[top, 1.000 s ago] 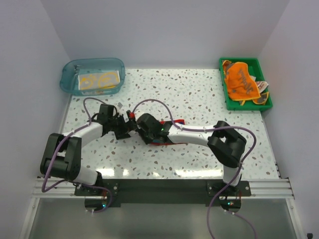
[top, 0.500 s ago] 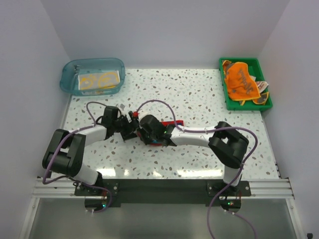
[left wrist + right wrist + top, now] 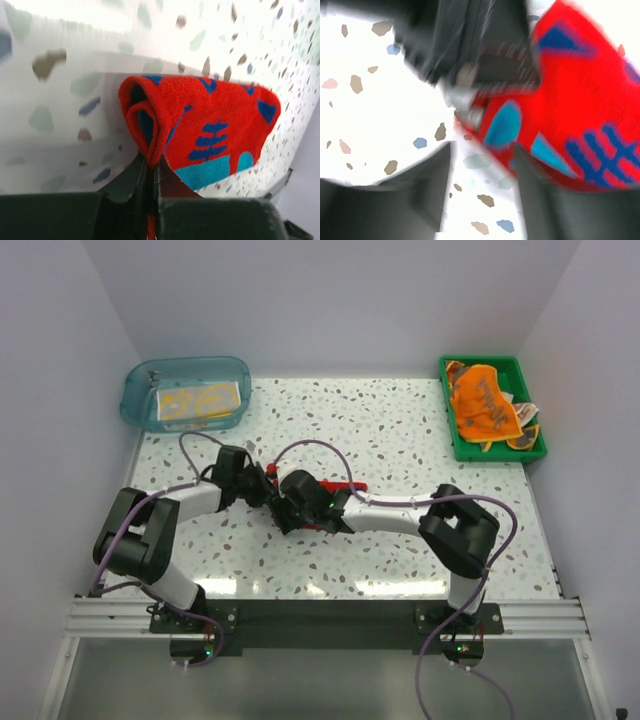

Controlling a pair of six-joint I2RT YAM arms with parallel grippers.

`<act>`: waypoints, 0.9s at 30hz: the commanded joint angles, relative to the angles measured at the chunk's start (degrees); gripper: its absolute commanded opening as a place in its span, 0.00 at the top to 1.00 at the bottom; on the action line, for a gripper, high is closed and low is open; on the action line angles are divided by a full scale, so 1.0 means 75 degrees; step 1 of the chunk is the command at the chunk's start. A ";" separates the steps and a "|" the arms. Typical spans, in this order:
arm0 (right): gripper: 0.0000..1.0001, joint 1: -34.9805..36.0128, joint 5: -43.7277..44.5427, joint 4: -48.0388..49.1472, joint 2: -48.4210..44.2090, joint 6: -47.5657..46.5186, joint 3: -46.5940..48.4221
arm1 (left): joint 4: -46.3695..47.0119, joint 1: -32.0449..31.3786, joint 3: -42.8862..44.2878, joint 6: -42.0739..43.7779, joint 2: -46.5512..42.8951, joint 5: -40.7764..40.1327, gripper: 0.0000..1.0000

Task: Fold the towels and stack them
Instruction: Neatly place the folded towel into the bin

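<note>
Presently: clear blue tub (image 3: 138, 390), far left corner of the counter (image 3: 400, 430), holds one folded cream towel (image 3: 198, 400) with yellow ducks. Left pincer (image 3: 151, 167), mid-counter: clenched on the rolled edge of the red towel (image 3: 215, 120), which has blue and teal print and lies folded on the counter between the two arms. Right pincer (image 3: 482, 165), just beside the left one: released, fingers apart over bare counter, red towel at one finger. Green tray (image 3: 490, 454), far right corner: orange towel (image 3: 485, 405) heaped on other cloths.
</note>
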 commanded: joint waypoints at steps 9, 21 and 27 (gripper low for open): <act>0.01 -0.0390 0.0217 -0.2105 -0.1510 -0.1129 0.0570 | -0.2610 0.1108 0.4451 0.3142 0.1506 -0.2333 1.00; 0.01 -0.1046 0.0229 -0.3383 -0.2344 -0.1470 -0.0074 | -0.3888 0.2398 0.9420 0.3776 0.3921 -0.2523 1.00; 0.01 -0.1280 0.0240 -0.3617 -0.2274 -0.1645 0.0019 | -0.4124 0.2971 1.0910 0.3905 0.4848 -0.2441 1.00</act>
